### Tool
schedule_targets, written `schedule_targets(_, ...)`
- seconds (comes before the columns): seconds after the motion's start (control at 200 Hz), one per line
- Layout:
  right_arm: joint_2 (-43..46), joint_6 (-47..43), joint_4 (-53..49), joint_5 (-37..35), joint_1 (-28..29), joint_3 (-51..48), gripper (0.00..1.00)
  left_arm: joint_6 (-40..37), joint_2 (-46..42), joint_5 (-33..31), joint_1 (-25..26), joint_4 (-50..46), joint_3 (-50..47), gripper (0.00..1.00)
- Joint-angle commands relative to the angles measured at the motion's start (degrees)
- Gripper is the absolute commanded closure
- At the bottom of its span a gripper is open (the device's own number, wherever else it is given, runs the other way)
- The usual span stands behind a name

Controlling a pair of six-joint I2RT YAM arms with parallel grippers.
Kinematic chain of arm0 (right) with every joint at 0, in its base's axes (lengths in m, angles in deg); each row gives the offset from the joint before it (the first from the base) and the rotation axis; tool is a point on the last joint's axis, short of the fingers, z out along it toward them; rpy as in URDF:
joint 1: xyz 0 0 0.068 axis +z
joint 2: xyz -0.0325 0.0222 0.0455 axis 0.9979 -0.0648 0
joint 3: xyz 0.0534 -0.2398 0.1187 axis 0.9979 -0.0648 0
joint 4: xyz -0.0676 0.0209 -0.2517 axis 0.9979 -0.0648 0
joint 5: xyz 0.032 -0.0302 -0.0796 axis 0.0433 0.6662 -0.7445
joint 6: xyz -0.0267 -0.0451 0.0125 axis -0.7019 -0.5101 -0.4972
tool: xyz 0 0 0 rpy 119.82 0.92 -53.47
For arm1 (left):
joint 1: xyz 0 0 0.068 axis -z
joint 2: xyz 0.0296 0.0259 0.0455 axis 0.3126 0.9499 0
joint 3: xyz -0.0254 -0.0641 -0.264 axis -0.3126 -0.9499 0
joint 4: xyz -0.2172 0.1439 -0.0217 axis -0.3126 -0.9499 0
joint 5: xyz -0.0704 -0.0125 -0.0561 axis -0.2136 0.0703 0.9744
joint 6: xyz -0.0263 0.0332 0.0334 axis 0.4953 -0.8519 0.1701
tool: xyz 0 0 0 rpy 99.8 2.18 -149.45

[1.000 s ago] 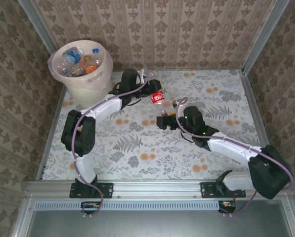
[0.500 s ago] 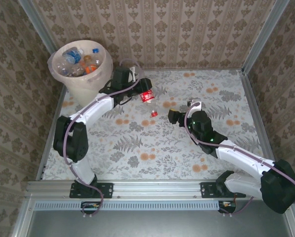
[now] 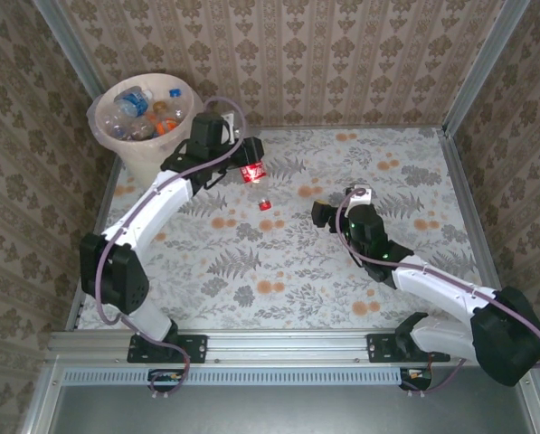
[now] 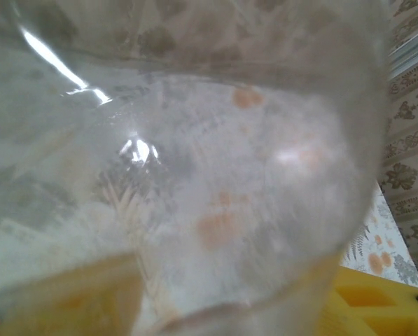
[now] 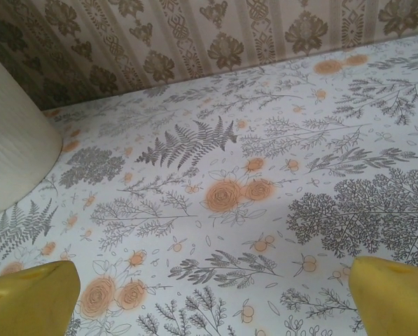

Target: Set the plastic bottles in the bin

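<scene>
Left pincer (image 3: 248,164) is seen clamped on a clear plastic bottle with a red label (image 3: 251,172), held over the floral surface (image 3: 279,271) at about 4 o'clock from the bin (image 3: 152,161). Other plastic bottles (image 3: 143,113) are piled inside the bin, which is set at the surface's 10 o'clock corner. Right pincer (image 3: 315,215) is held toward 3 o'clock of centre, its yellow fingers (image 5: 26,297) spread wide apart.
</scene>
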Motion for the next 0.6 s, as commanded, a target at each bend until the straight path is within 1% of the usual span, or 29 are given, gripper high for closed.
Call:
schedule_targets(0.0, -0.8, 0.7, -0.9, -1.2, -0.3, 1.2, 0.00, -4.1, -3.8, -3.4, -1.9, -4.5, 3.9, 0.44)
schedule_targets(0.23, -1.6, 1.3, -0.9, -0.9, -0.4, 1.4, 0.00, -7.6, -8.1, -7.7, -2.1, -8.4, 6.8, 0.43)
schedule_targets(0.415, -2.7, 1.5, -1.6, -0.9, -0.5, 1.9, 0.00, -11.9, -8.9, -10.9, -2.5, -13.0, 13.7, 0.42)
schedule_targets(0.595, -3.3, 1.8, -2.0, -1.4, -0.6, 2.2, 0.00, -16.2, -8.8, -18.1, -3.6, -16.5, 20.7, 0.41)
